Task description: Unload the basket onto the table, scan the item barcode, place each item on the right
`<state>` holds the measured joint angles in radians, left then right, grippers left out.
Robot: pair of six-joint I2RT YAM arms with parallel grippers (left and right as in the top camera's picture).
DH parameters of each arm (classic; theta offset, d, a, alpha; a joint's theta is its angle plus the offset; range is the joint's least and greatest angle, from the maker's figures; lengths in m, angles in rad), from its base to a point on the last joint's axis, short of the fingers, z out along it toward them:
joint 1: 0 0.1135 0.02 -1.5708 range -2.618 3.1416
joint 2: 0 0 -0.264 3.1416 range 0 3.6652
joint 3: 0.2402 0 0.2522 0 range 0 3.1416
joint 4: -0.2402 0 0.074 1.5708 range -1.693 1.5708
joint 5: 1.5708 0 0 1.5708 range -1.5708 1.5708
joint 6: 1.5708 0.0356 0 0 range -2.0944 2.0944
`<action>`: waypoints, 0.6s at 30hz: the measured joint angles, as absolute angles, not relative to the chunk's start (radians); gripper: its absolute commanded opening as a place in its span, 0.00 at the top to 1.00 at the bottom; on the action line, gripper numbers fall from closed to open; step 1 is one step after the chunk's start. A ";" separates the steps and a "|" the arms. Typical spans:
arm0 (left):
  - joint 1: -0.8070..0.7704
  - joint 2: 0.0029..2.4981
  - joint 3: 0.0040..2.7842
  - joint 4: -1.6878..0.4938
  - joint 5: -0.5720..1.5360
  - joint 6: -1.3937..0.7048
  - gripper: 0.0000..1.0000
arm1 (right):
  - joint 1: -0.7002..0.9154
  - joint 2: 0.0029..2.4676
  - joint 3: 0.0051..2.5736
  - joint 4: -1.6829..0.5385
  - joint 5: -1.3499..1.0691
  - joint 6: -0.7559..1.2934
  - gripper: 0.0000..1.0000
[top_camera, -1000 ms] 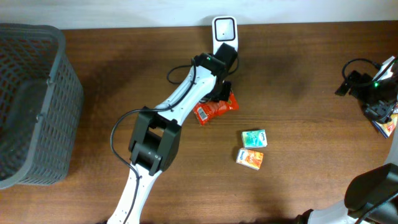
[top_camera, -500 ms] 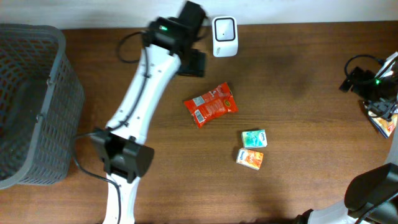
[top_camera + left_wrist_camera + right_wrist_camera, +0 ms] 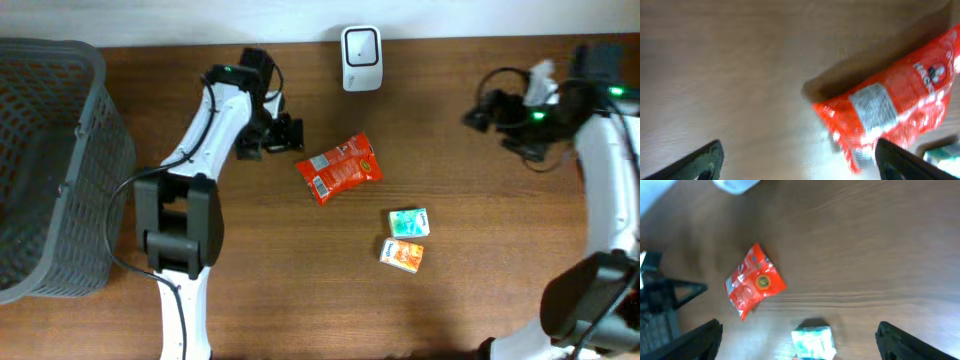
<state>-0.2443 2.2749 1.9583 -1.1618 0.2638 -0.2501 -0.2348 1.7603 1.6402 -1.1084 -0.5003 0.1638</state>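
View from above of a dark brown wooden worktop (image 3: 480, 280) with visible grain, running the full width of the scene; a thin pale strip runs behind its far edge. A grey mesh basket (image 3: 108, 150) fills the left end of the worktop. A small white scanner (image 3: 360, 45) stands at the middle of the far edge. The red snack packet (image 3: 339, 167) lies flat on the bare wood near the centre, in front of the scanner and well apart from it, with a white printed label facing up at its left end. Nearer the front, to the right of the packet, a small green box (image 3: 409, 222) and a small orange box (image 3: 401, 254) lie close together, the green one behind the orange. The left arm reaches in from the front left, and its claw (image 3: 272, 142) hangs just left of the packet without touching it. Its wrist camera, blurred, shows the two fingers spread wide with nothing held between them. The right arm reaches in from the right side, well away from the packet. The right claw (image 3: 800, 335) is also spread wide and empty, high above the wood.
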 measured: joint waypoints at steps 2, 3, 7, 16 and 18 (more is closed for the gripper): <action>-0.250 2.276 1.899 -1.100 0.294 -0.249 0.16 | -0.179 1.790 1.631 -1.089 -0.486 0.158 0.01; -0.250 2.276 1.874 -1.082 0.303 -0.247 0.37 | -0.151 1.805 1.631 -1.078 -0.479 0.156 0.01; -0.256 2.276 1.768 -0.987 0.387 -0.237 0.21 | -0.099 1.813 1.630 -1.068 -0.472 0.155 0.02; -0.302 2.259 1.633 -0.676 0.656 -0.332 0.48 | -0.097 1.813 1.630 -1.067 -0.469 0.154 0.01; -0.302 2.260 1.623 -0.677 0.656 -0.348 0.48 | -0.097 1.813 1.630 -1.067 -0.469 0.153 0.01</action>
<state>-0.3019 2.2601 1.6230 -0.6769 0.6556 -0.3477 -0.0971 1.8130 1.6302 -1.0668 -0.4690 0.1532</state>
